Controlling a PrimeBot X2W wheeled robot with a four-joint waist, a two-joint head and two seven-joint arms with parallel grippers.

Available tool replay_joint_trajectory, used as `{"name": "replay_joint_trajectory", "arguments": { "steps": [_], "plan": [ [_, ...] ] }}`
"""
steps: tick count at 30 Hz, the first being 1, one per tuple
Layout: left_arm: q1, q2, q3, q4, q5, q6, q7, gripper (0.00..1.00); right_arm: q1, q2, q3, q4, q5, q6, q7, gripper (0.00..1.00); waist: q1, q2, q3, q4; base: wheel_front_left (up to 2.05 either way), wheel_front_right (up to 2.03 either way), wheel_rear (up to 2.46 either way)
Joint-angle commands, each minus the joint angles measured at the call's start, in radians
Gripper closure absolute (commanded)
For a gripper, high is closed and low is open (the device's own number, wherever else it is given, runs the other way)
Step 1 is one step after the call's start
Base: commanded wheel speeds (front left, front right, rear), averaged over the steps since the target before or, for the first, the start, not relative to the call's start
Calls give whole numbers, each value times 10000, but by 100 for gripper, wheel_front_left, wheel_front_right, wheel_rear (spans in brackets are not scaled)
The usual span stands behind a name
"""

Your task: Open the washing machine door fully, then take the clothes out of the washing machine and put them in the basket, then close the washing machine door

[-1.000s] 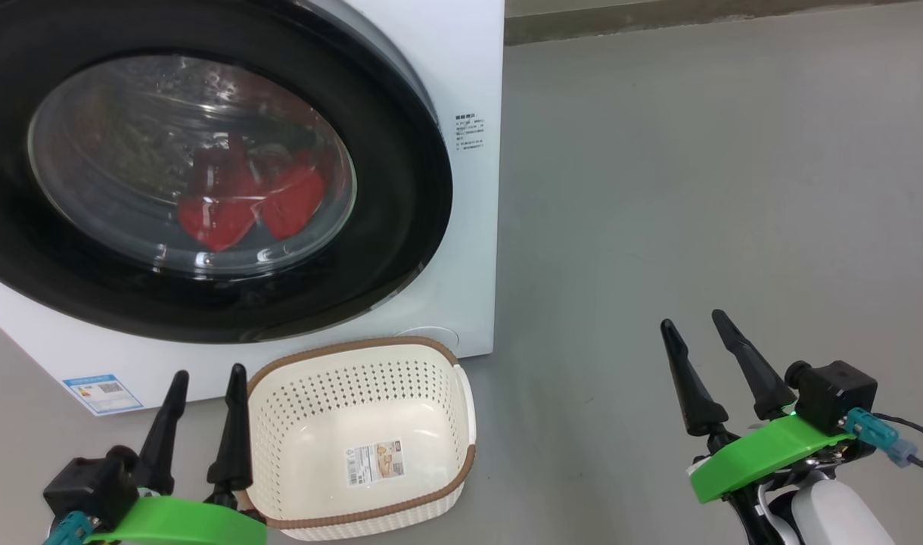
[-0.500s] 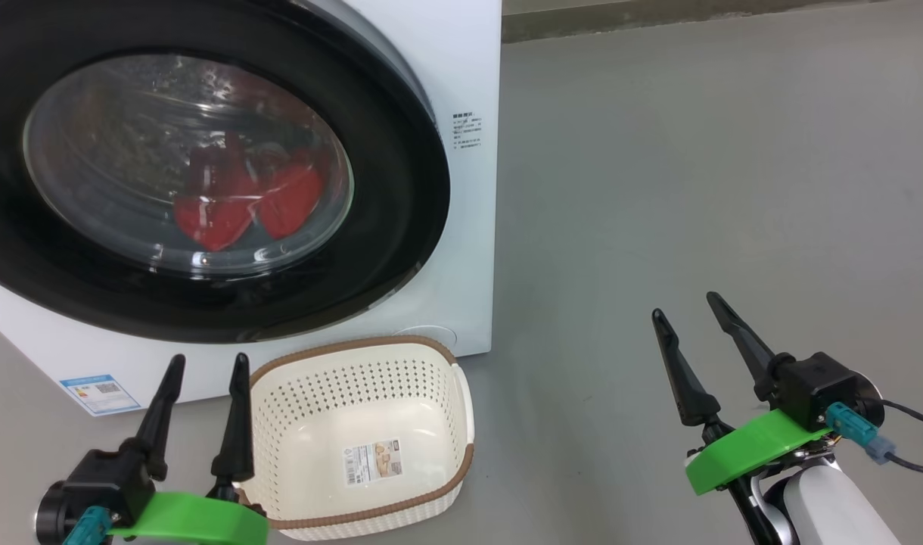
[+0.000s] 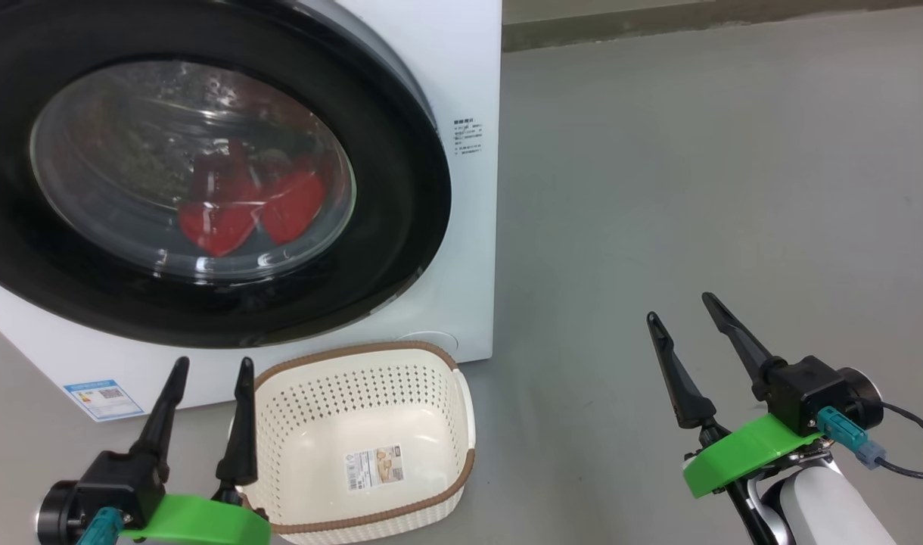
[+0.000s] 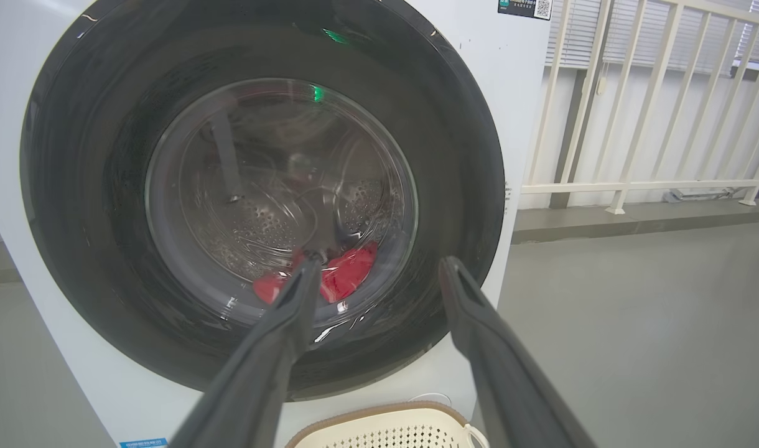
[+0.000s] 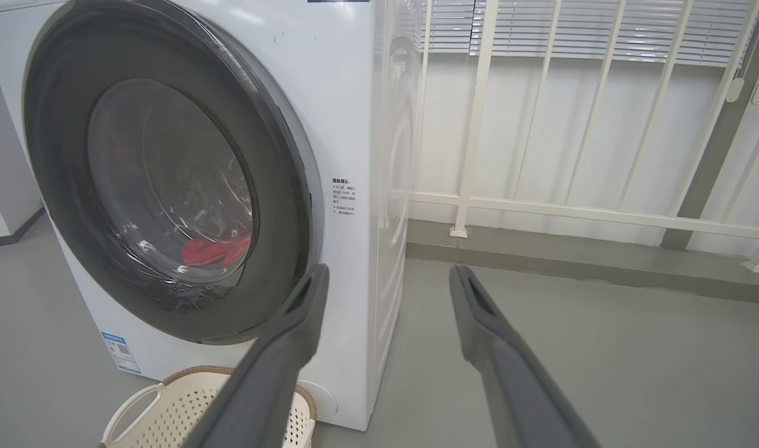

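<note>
The white washing machine [image 3: 469, 68] fills the upper left of the head view. Its round black-rimmed door [image 3: 401, 189] lies shut against the front, and red clothes [image 3: 242, 212] show through the glass. In the left wrist view the door [image 4: 454, 143] and clothes [image 4: 351, 274] appear straight ahead. The cream basket [image 3: 439, 484] sits on the floor below the door. My left gripper [image 3: 212, 367] is open beside the basket's left rim, holding nothing. My right gripper [image 3: 681, 306] is open over bare floor to the right of the machine. The right wrist view sees the door [image 5: 289, 205] from the side.
Grey floor [image 3: 696, 174] stretches to the right of the machine. A white railing [image 5: 541, 208] and a wall with blinds run behind it. A blue label [image 3: 102, 397] marks the machine's lower left corner.
My right gripper has crept up and slightly left. My left gripper has barely moved. The picture has shifted a little with the head.
</note>
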Motion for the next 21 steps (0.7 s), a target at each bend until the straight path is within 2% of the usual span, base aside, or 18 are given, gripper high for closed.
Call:
{"name": "replay_joint_trajectory", "arguments": {
  "steps": [1,13,14,16,17,21],
  "plan": [
    [-328,176,293,-157,91,-56,-122,0,-317,-68,207,-207,-94,-9,-90,0,0,0,-49,16,0,0,0],
    [-244,176,142,-53,-3,-56,-122,0,-354,-281,531,-70,165,-9,-90,0,0,0,-3,111,0,0,0],
    [-246,176,124,-69,-17,-56,-122,0,-392,-308,567,-36,202,-9,-90,33,0,0,24,127,0,0,0],
    [-258,176,105,-171,-38,-55,-122,0,-488,-395,732,101,341,-9,-90,88,0,0,81,166,0,0,0],
    [-254,176,91,-214,-26,-55,-122,0,-548,-425,790,154,462,-9,-90,100,0,0,110,189,0,0,0],
    [-270,175,41,-462,-50,-26,-122,0,-874,-580,994,266,1014,-9,-90,100,0,0,366,270,0,0,0]
  ]
}}
